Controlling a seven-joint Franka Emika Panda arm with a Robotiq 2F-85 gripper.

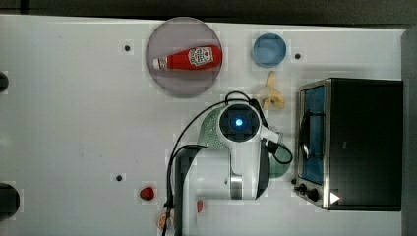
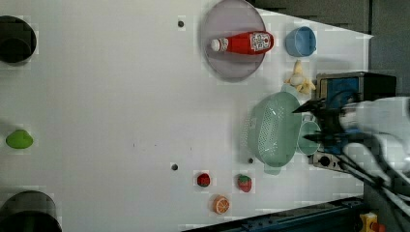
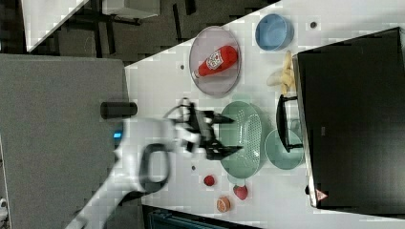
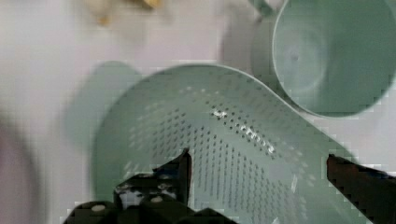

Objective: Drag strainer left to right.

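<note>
Strainer (image 2: 271,129), the pale mint-green perforated plastic colander bowl with small tab handles, is sitting on the white tabletop (image 2: 111,96), touching or nearly touching the smaller teal-green mug (image 2: 308,137) on the left view's right; in the right view the strainer's long axis is running up and down the picture, tab to tab; the black jaws (image 3: 226,135) are standing spread, both fingers over the strainer's bowl inside its rim in the right view, and the wrist view is showing the perforated wall lying between the two fingertips (image 4: 177,170), so the bowl is lying directly under and ahead of the jaws; whether they are touching the plastic I cannot tell; room for dragging is looking tight on one side; the black toaster oven (image 1: 359,142) is standing just beyond the mug on the top view's right, and the peeled banana (image 1: 271,93) is lying near the strainer's upper edge in the top view; toward the top view's left the tabletop is lying bare for a long stretch; the grey plate (image 1: 184,56) carrying a red ketchup bottle (image 1: 189,58) is sitting well clear above
</note>
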